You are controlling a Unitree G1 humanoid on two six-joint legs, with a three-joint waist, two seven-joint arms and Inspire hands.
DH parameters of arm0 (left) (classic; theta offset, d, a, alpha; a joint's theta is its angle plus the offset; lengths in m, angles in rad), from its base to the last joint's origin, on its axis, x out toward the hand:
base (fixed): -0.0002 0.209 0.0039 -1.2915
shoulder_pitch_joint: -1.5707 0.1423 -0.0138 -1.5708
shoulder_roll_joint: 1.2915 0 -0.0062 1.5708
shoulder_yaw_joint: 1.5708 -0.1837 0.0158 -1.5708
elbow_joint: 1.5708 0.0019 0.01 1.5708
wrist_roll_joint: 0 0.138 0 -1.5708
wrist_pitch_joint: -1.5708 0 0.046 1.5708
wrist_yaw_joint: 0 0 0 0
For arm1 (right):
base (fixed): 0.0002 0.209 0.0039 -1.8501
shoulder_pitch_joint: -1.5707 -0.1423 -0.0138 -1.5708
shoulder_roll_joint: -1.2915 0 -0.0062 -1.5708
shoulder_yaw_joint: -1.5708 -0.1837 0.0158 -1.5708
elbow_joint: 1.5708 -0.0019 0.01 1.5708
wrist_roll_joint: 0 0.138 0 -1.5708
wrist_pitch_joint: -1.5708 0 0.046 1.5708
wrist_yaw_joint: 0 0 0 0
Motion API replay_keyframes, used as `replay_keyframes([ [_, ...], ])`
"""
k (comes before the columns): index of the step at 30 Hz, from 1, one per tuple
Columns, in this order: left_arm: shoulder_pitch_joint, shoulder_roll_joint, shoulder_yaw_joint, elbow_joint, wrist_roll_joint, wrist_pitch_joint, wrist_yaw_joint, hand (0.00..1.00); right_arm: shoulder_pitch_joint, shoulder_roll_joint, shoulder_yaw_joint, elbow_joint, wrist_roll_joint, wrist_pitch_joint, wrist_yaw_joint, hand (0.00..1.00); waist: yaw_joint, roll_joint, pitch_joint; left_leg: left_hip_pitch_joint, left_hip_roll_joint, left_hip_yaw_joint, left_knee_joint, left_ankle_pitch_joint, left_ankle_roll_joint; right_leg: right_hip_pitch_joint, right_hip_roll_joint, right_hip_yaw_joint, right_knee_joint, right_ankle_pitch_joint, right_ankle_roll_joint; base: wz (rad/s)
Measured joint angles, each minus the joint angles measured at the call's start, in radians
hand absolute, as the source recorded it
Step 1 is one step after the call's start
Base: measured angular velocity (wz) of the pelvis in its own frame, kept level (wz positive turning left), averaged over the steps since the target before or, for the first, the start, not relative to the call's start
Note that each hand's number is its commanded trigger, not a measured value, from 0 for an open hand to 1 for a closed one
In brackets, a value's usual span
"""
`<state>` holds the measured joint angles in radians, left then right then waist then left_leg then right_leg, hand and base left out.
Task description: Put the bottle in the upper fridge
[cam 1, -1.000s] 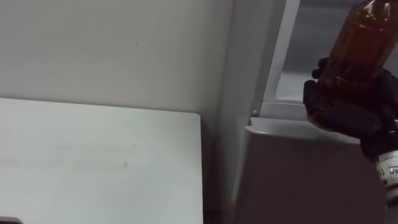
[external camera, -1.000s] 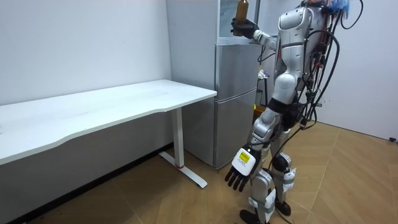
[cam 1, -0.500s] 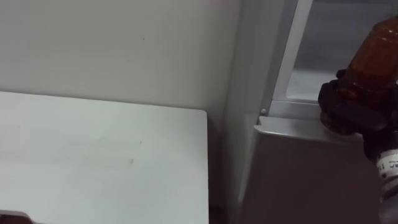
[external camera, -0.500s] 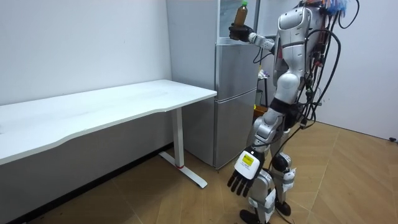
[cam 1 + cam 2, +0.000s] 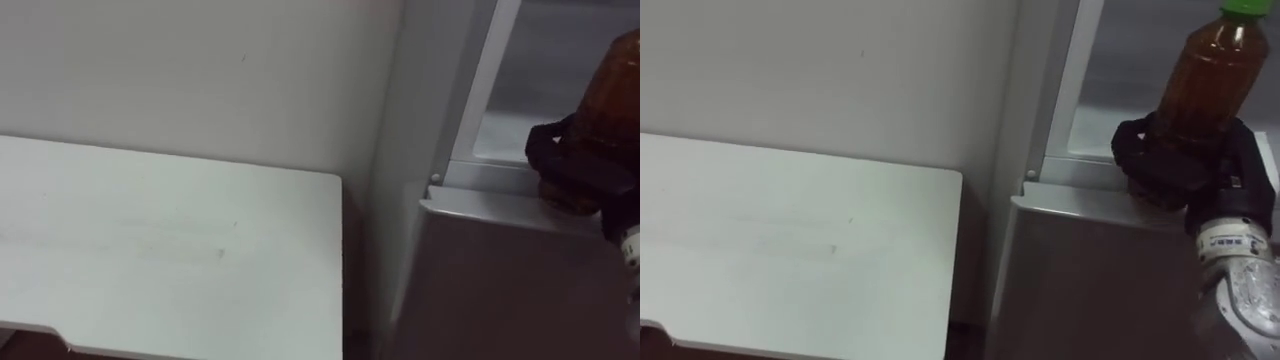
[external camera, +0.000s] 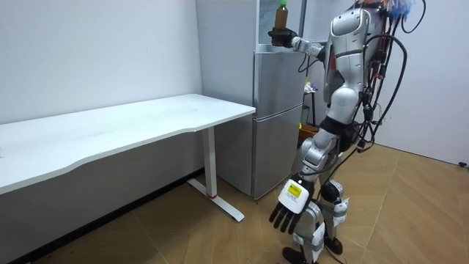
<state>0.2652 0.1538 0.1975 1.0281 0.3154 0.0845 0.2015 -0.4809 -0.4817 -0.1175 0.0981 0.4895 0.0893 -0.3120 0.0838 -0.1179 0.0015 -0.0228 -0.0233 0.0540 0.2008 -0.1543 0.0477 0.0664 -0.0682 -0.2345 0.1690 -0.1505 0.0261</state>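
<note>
bottle [image 5: 1210, 80] moved deeper, base over upper fridge ledge [image 5: 1080, 172] just below right hand [image 5: 1180, 160] | hand clenched round bottle | set-down looks close

Both eye views look down from the robot's head, close in on the tabletop [image 5: 170, 240] corner and the fridge [image 5: 500, 290] edge. The room view stands well back and faces that same fridge and tabletop, robot included except its head.

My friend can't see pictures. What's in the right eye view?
The robot's black right hand is curled around an upright brown bottle with a green cap, at the opening of the upper part of the grey fridge. A white table stands to the left, against the wall.
</note>
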Motion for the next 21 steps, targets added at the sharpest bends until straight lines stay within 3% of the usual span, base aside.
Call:
replay_keyframes([
  [9, 0.021, 0.005, 0.023, 0.0, 0.001, 0.002, 0.001, 0.0, -0.108, -0.027, 0.01, 0.159, 0.034, 0.001, -0.004, 1.0, 0.006, -0.013, -0.0036, -0.003, -0.001, -0.014, 0.007, 0.0, 0.0, 0.006, -0.002, -0.023, 0.003, 0.0, 0.0, 0.05],
  [21, 0.033, 0.021, 0.076, -0.01, 0.002, 0.028, 0.001, 0.0, -0.209, -0.117, 0.01, 0.365, 0.063, 0.013, -0.066, 1.0, 0.003, -0.018, -0.0073, -0.009, -0.005, -0.033, 0.005, 0.001, -0.001, 0.005, -0.002, -0.042, 0.001, 0.0, 0.0, 0.03],
])
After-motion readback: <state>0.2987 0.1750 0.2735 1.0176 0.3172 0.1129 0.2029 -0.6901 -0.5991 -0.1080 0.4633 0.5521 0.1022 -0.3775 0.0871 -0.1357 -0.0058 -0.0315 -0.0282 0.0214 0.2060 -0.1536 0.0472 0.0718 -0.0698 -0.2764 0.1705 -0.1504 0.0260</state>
